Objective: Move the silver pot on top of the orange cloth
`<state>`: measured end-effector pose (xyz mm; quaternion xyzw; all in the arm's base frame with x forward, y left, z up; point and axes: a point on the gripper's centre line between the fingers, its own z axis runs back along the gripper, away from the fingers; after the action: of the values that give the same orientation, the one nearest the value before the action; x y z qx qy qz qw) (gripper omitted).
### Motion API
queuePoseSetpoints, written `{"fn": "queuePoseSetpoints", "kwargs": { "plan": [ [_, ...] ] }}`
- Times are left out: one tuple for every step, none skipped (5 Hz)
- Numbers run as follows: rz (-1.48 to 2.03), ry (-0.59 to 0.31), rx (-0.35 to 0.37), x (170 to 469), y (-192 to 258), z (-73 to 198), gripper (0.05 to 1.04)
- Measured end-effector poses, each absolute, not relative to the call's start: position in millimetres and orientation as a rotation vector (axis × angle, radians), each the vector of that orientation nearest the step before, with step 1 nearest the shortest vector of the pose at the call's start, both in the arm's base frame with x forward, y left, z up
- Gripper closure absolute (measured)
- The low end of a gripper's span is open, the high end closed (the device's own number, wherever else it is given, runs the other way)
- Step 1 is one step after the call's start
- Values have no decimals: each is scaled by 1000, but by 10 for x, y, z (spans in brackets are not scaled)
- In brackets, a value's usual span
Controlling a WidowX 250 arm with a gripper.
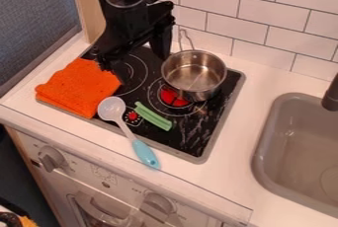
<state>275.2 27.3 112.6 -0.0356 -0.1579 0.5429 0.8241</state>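
We're seeing the white countertop [228, 189] running across the view, w/ the white tile wall [257, 11] rising behind it & the oven front [99, 164] dropping below its near edge. The grey sink [261, 137] is taking up the R side, a dark faucet [331, 95] poking in over it. Ctr-left, the black stovetop [214, 115] is lying set in the counter. The black arm [129, 16] is coming in from the top, upper L, & we're seeing its gripper [143, 69] hanging over the stovetop's back part, btwn the cloth & the pot; its jaws are standing open, fingers well apart. The orange cloth [82, 88] is lying folded on the L side, overlapping the stovetop's edge. The silver pot [193, 75] is sitting upright at the back R of the stovetop, partly covering a red burner spot [173, 97], its thin handle [184, 38] pointing toward the wall. The spoon [144, 154] is lying w/ its pale bowl nr the cloth's front R corner & its blue handle reaching past the stovetop's front edge onto the counter. Smallest, a green piece [153, 116] is lying in front of the pot, just R of the spoon.
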Motion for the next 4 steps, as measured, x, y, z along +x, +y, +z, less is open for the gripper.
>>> {"fn": "queuePoseSetpoints", "kwargs": {
  "plan": [
    [1153,-309,-67,2740,260,1053,82],
    [1099,-283,-100,2910,122,973,82],
    [994,-281,-123,3044,67,832,82],
    [931,-317,-193,3213,116,687,82]
  ]
}}
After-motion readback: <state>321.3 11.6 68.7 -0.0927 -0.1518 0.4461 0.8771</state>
